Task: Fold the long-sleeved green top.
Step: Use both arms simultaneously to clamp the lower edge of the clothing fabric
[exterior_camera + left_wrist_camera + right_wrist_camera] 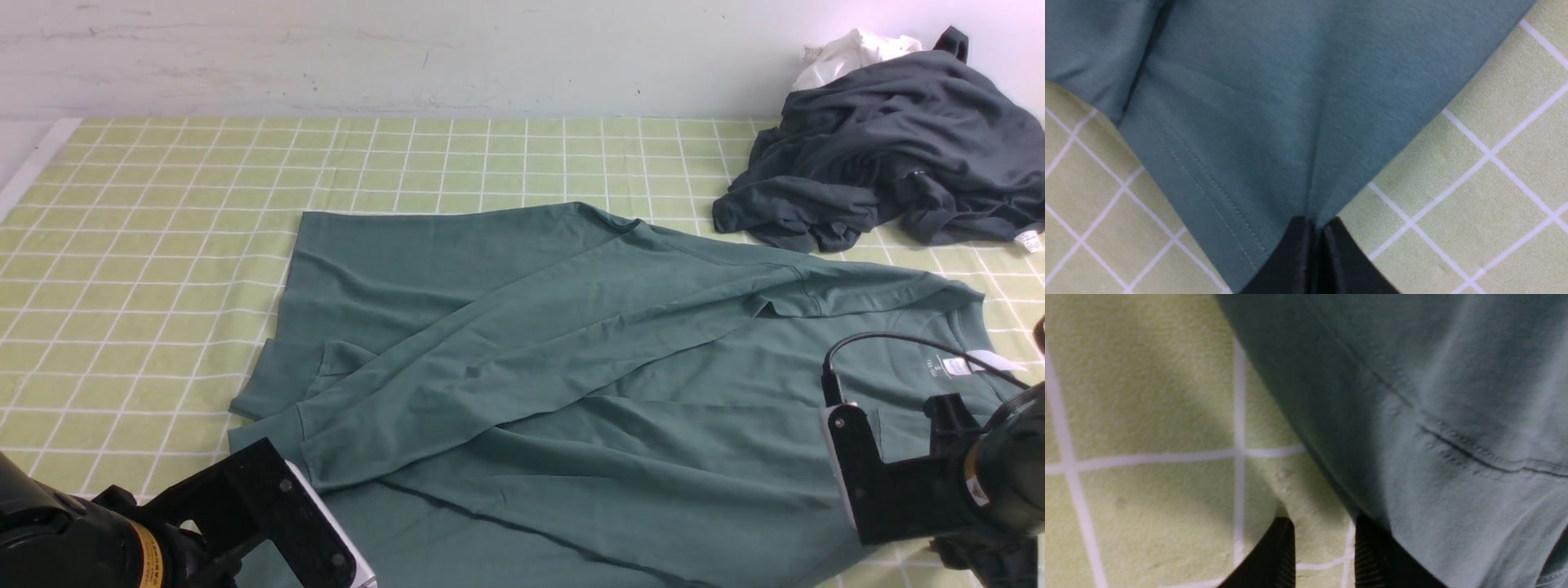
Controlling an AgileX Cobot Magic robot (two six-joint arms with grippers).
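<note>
green top (571, 343) lies spread on the checked tabletop (163, 204), hem toward the robot's left, collar w/ neck label (955, 366) toward its right. both sleeves are crossed over the body; one long sleeve (522, 327) runs diagonally from the far shoulder down to the near hem. so the sleeve-in step looks done, and the body fold is prob. what's in hand.

left hand (1314, 228) is at the near hem corner, fingers pressed together w/ a pinch of cloth between them. a crease runs up from the grip, so the fabric is under slight pull. hem stitching (1208, 183) sits just beside the pinch. the corner makes sense as a handle for carrying the near edge over.

right hand (1323, 535) is at the near shoulder/collar end, fingers apart, bare tabletop showing in the gap. the cloth edge meets or overlaps one finger but isn't gripped, imo. it's likely lining up on the matching corner so both ends lift together.

dark garment pile (890, 139) + white cloth (849, 53) sit far right, near the top's far shoulder. they're not part of this.
</note>
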